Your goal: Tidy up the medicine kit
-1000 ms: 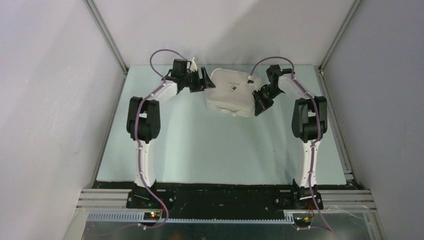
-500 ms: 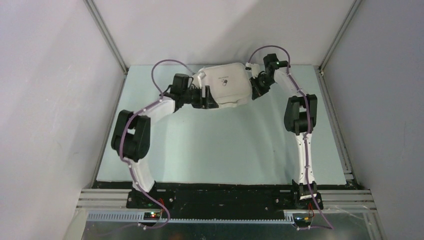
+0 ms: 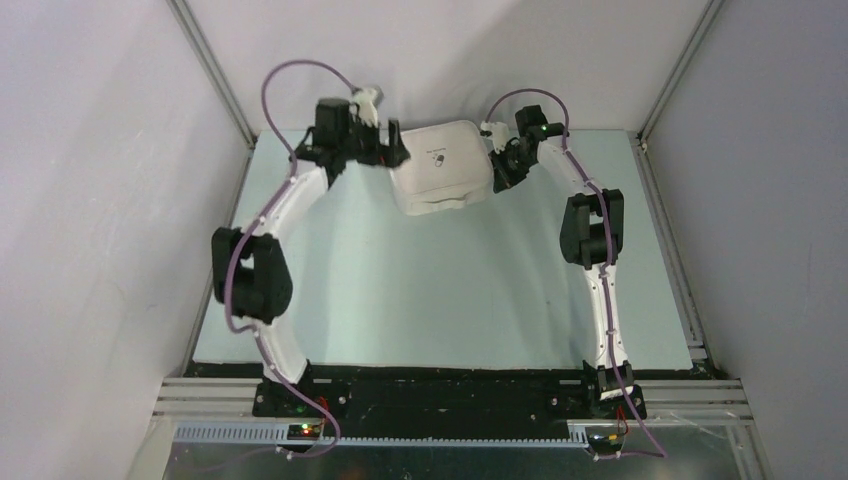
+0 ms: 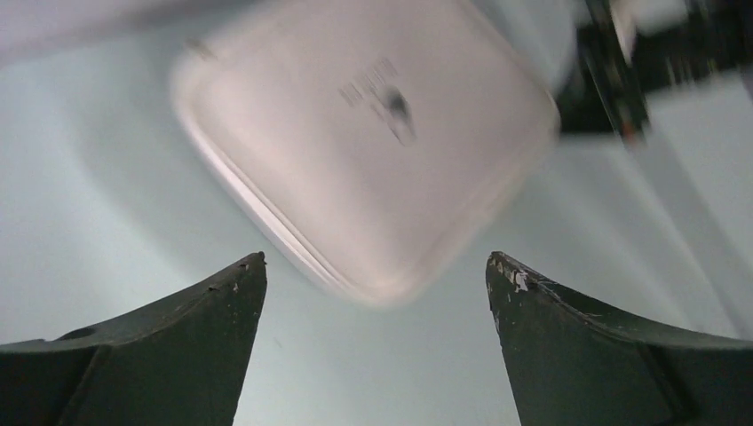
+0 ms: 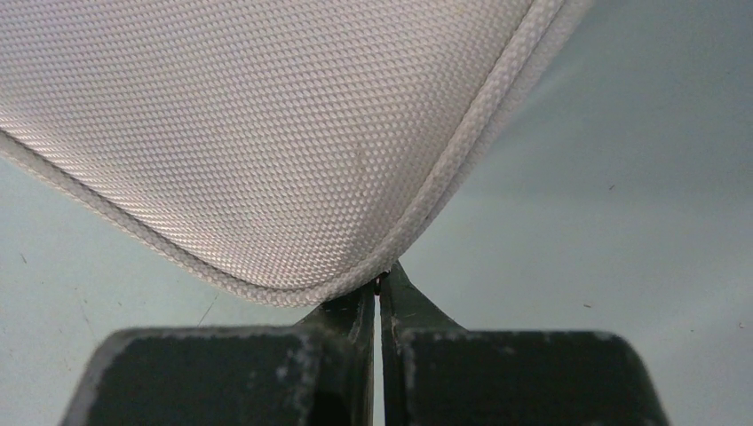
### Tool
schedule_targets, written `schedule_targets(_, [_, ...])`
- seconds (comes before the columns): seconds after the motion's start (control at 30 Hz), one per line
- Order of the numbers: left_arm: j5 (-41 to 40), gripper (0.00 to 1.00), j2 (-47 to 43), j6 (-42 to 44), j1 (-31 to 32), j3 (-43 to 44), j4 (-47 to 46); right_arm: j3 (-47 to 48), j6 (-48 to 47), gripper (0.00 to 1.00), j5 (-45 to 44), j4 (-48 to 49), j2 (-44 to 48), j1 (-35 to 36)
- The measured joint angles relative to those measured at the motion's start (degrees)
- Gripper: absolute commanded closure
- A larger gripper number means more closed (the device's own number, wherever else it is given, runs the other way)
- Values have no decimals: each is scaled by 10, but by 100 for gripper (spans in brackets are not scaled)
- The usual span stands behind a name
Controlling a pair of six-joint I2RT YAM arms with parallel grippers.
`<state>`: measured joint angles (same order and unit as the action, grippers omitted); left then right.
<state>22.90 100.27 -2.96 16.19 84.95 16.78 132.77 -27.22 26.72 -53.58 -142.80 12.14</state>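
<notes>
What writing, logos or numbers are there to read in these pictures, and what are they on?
On the lid of the white medicine kit: a short line of small print, too blurred in the left wrist view and too small from above to read.
Just beside it on the same lid: a small dark logo, a sign with no legible letters.
No other text shows in any view.

I have two arms, both built of white shells with black joint blocks: my left arm [image 3: 290, 200] and my right arm [image 3: 603, 310]. A purple cable [image 3: 300, 63] runs along each. Both stand on black bases [image 3: 290, 395]. My left claw [image 4: 375, 266] has dark curved fingers [image 4: 178, 346], chipped pale at the tips. My right claw [image 5: 380, 284] is the same scuffed black.
</notes>
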Motion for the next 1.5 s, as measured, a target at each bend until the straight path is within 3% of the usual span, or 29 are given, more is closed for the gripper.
schedule_targets(0.2, [-48,0,194,-83,-56,264,-24,-7,-26,100,0,4,2,1])
schedule_targets(0.3, [-57,0,289,-113,-61,352,-26,-16,-40,100,-6,10,7,2])
schedule_targets(0.47, [-80,0,400,-148,-60,420,-24,-36,-50,100,-18,21,20,8])
schedule_targets(0.57, [-74,9,424,-167,-60,420,-22,-45,-56,100,-25,23,26,13])
schedule_targets(0.7, [-34,31,421,-188,-61,393,-40,-46,-60,100,-34,20,27,21])
schedule_targets(0.77, [-15,38,397,-195,-70,335,-76,-45,-60,100,-37,19,27,21])
schedule_targets(1.07, [54,47,168,-243,-64,-7,-161,-41,-60,100,-45,15,27,24])
schedule_targets(1.17, [59,38,89,-238,-45,-98,-186,-41,-63,100,-47,14,27,24])
schedule_targets(1.27, [58,18,23,-207,-9,-157,-183,-41,-68,100,-47,15,27,24])
schedule_targets(1.3, [52,16,8,-192,2,-158,-168,-41,-69,100,-47,15,27,24])
schedule_targets(1.37, [31,14,-4,-162,19,-136,-136,-41,-70,100,-47,15,27,24])
schedule_targets(1.5, [-11,14,33,-146,-5,-3,-84,-41,-71,100,-47,15,27,24])
